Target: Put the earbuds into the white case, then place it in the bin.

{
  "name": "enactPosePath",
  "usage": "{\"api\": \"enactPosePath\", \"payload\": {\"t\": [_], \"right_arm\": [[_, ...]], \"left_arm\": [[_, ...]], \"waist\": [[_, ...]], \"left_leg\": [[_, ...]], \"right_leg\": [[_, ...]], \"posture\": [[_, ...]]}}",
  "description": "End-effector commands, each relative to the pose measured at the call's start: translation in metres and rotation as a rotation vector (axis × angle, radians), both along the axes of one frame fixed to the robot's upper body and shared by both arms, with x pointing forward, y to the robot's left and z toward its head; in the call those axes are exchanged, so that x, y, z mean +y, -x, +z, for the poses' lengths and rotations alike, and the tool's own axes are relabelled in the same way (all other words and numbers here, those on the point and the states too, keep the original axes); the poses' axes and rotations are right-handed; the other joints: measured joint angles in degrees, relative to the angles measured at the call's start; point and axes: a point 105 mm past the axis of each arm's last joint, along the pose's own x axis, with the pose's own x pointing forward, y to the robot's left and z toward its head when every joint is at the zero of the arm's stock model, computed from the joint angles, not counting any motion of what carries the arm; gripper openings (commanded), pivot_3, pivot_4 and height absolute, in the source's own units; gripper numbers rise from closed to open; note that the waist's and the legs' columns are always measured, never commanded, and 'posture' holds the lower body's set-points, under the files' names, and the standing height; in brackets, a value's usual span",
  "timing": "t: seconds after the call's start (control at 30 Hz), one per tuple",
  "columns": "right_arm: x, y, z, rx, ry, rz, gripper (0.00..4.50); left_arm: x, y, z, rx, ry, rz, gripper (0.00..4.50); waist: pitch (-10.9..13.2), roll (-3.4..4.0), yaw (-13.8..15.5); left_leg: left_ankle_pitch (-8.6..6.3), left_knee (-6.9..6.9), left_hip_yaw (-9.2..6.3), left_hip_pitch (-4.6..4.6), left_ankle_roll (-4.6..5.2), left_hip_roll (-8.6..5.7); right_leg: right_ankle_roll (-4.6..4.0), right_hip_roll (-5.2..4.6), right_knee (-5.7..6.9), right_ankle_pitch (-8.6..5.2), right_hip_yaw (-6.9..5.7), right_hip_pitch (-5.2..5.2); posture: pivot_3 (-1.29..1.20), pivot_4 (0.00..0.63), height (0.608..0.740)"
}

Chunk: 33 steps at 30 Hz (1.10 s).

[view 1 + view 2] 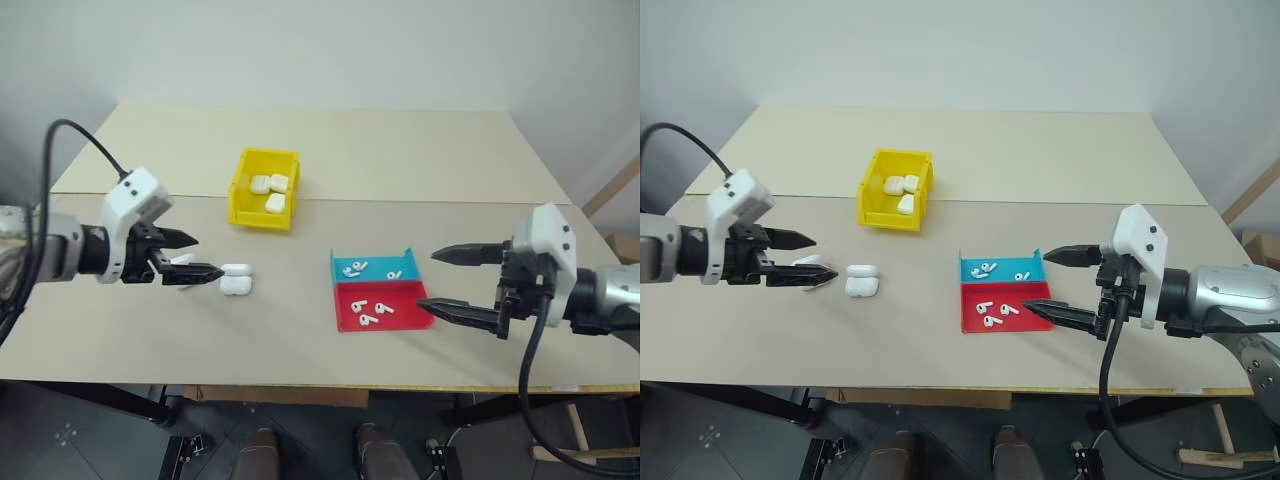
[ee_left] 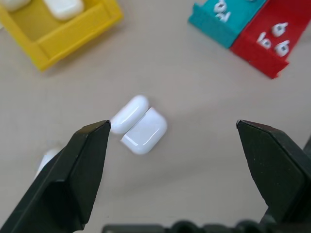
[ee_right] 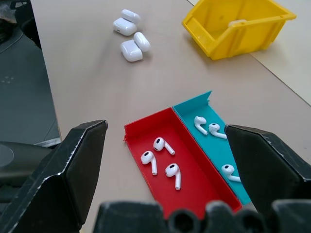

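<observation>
Surface: pale beige table [image 1: 400,150], seam across the middle, white wall behind.
Bin [image 1: 240,195]: yellow, on the seam, cases inside.
White case [image 1: 236,284]: lid open, near left gripper [image 1: 195,256], jaws wide.
Earbuds [image 3: 167,154]: in the red tray [image 1: 345,318] and the blue tray [image 1: 338,264], by right gripper [image 1: 445,280], jaws wide.

Robot arms, pair. Left gripper [image 1: 190,257]: two black tapering fingers [image 1: 196,272] with pointed tips, projecting from a white angular housing showing small dark screws; behind it a black cylindrical wrist section and a grey metallic forearm. A black cable [image 1: 75,135] is looping from the housing over the arm. Right gripper [image 1: 440,282]: matching black pointed fingers [image 1: 462,313], white faceted housing, silver-grey forearm, with a black cable [image 1: 530,370] hanging below. Finger inner faces are appearing flat and matte.
</observation>
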Motion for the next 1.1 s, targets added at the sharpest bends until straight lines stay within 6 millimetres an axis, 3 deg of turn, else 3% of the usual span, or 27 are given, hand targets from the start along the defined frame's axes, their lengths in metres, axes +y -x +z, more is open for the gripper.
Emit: {"api": "enactPosePath", "payload": {"t": [0.03, 0.37, 0.77, 1.1], "right_arm": [[0.005, 0.005, 0.004, -0.023, -0.004, 0.014, 4.49], [0.005, 0.007, 0.001, -0.023, 0.0, -0.004, 4.49], [0.004, 0.007, 0.004, -0.023, -0.005, -0.001, 4.49], [0.007, 0.011, 0.003, -0.036, -0.014, 0.004, 4.49]], "left_arm": [[0.002, -0.01, 0.0, 0.093, -0.004, 0.125, 4.5], [-0.009, -0.026, -0.014, 0.262, 0.027, 0.26, 4.5], [-0.016, -0.03, -0.039, 0.4, -0.112, 0.409, 4.5], [-0.041, -0.048, -0.045, 0.428, -0.123, 0.483, 4.5]], "waist": [[0.0, -0.02, 0.02], [-0.01, -0.02, -0.27], [-0.01, -0.06, 0.13], [-0.03, -0.08, 0.73]], "left_leg": [[0.0, 0.0, 0.0, 0.01, 0.0, 0.0], [0.0, 0.0, -0.06, 0.0, 0.01, -0.03], [0.0, 0.03, -0.12, -0.02, 0.01, -0.09], [0.01, 0.04, -0.13, -0.04, 0.0, -0.15]], "right_leg": [[0.0, 0.0, 0.01, 0.0, 0.01, 0.01], [0.0, -0.01, 0.08, 0.0, 0.02, -0.04], [-0.01, -0.08, 0.11, 0.01, 0.01, -0.04], [-0.01, -0.11, 0.08, 0.01, 0.01, -0.02]], "posture": [[0.0, 0.15, 0.74], [0.0, 0.15, 0.74], [0.0, 0.15, 0.74], [0.0, 0.15, 0.74]]}}
